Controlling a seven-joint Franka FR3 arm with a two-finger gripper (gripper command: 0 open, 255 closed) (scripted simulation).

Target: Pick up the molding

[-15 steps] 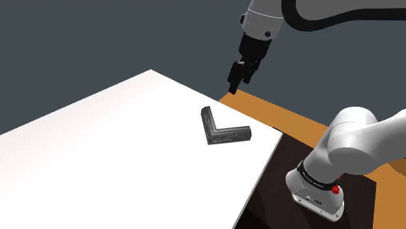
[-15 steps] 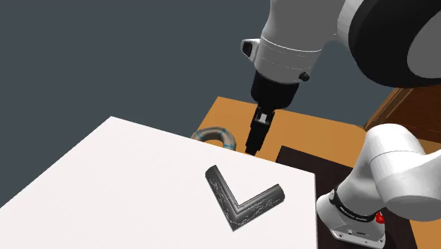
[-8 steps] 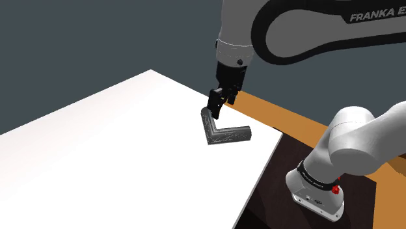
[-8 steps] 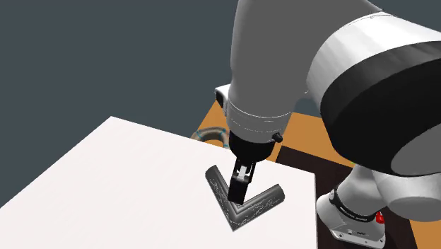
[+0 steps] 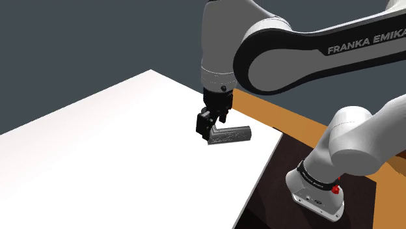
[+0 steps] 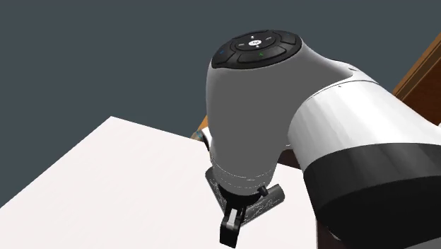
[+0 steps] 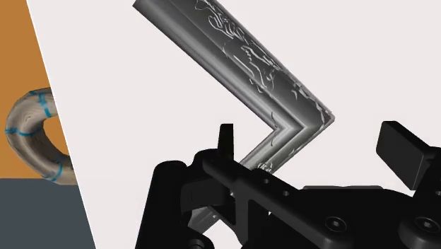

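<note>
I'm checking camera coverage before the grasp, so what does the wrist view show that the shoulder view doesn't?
The wrist view adds a tan ring with blue bands on the orange surface beside the white tabletop. It also shows the carved corner of the molding and the fingers standing apart with one molding leg between them. The shoulder view adds the arm's white base and its Franka Emika lettering. Both share the dark L-shaped molding, the black gripper low over it, the tabletop and the orange surface.
</note>
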